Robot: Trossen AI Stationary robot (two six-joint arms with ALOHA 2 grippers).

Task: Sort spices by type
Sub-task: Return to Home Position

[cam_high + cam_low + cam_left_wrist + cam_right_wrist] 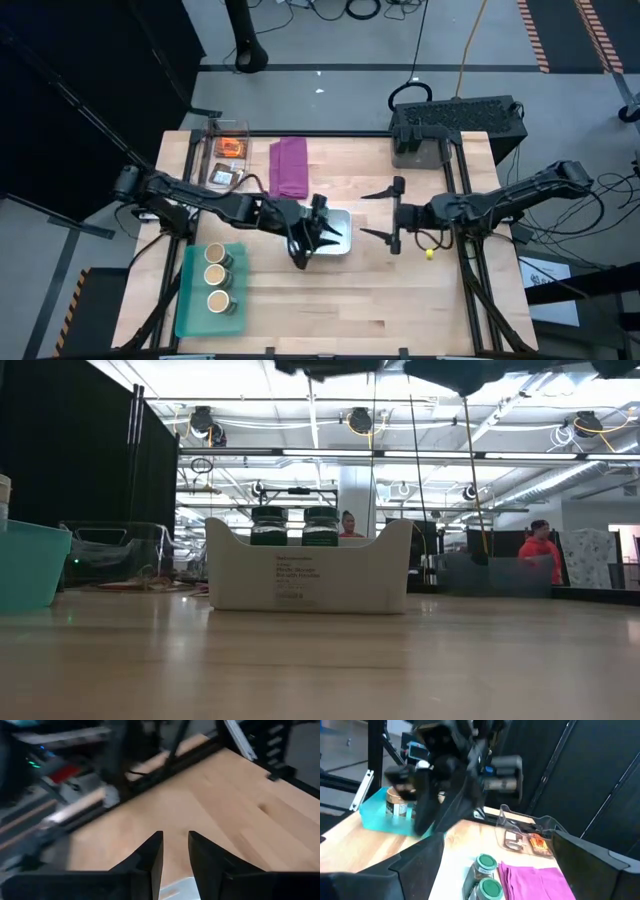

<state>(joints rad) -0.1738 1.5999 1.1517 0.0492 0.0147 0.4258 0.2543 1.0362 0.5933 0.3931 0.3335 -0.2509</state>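
The bench (400, 310) carries everything. The left end effector (175, 837) hangs right over the white bin (310, 575), fingers parted a little and empty. The right end effector (363, 214) waits just right of that bin, spread wide and holding nothing. The blue bin (190, 300), left of the white bin, holds three tan-lidded jars (216, 275). Two green-lidded jars (268, 525) stand upright side by side in the white bin. They sit directly beneath the left end effector, so that arm should probably lift before drawing back. The orange packet (233, 148) and dark brown packet (222, 178) lie in a clear tray (215, 135), behind and left of the white bin.
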